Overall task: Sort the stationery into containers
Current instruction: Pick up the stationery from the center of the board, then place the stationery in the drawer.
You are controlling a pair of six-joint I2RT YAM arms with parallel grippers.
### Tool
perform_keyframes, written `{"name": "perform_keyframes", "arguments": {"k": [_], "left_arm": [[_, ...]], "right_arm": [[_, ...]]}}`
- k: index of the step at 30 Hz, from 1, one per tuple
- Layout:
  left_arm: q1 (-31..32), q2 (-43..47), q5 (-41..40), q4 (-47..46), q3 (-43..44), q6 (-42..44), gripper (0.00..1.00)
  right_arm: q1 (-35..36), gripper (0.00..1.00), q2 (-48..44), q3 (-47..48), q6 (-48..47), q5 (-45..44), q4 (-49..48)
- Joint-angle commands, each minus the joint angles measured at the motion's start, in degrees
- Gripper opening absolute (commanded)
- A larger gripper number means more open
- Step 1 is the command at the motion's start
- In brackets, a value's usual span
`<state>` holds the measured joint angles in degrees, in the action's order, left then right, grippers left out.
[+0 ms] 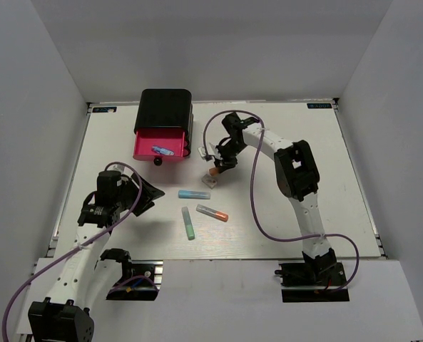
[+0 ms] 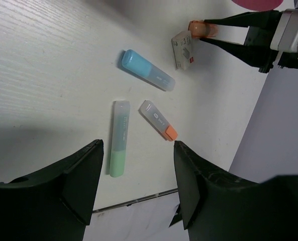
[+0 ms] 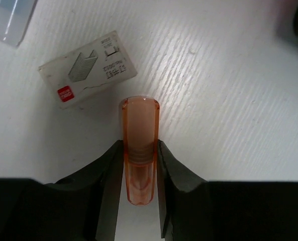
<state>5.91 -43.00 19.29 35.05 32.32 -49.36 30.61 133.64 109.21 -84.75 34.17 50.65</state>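
Right pincer pinches the translucent orange plastic marker stick near the open pink drawer, likely to carry it there; left pincer gapes wide, empty.

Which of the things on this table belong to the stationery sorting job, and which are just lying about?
For the job: orange marker in the right gripper; light blue marker; green marker; grey marker with orange tip; white staple box; blue marker in the open pink drawer; black cabinet.
Just lying about: nothing loose, only the arms' purple cables.
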Motion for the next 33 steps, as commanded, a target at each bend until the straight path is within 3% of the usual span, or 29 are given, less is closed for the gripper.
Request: {"name": "perform_keyframes", "arguments": {"k": [1, 8, 13, 16, 23, 27, 31, 33], "left_arm": [[-0.02, -0.15, 0.05, -2.26, -0.15, -0.29, 0.68], [-0.02, 0.38, 0.57, -5.69, -3.39, -0.29, 0.65], [-0.02, -0.15, 0.57, -7.71, -4.01, -0.29, 0.65], [-0.02, -0.85, 0.57, -9.2, -4.01, -0.29, 0.65], [-0.02, -2.61, -1.27, -12.19, -2.96, -0.29, 0.63], [-0.02, -3.92, -3.37, -13.51, -2.43, 0.23, 0.59], [-0.02, -5.24, -4.7, -17.98, -2.43, 0.76, 0.58], [-0.02, -5.95, -5.23, -20.27, -3.13, 1.29, 0.56]], "right_arm": [[-0.99, 0.09, -2.49, -2.51, 3.08, -1.59, 3.78], [0.06, 0.04, -21.83, -7.69, 22.6, 10.55, -12.67], [4.8, 0.02, -29.48, -10.42, 38.41, 11.01, -30.15], [7.88, 0.06, -28.62, -9.9, 45.01, 7.59, -38.77], [13.07, 0.08, -17.03, 1.95, 50.73, 1.52, -43.35], [14.12, 0.22, -10.44, 7.94, 52.58, -3.14, -43.53], [13.95, 0.5, -7.61, 12.51, 51.97, -4.82, -41.87], [14.04, 0.59, -8.92, 11.82, 51.0, -4.64, -41.51]]}}
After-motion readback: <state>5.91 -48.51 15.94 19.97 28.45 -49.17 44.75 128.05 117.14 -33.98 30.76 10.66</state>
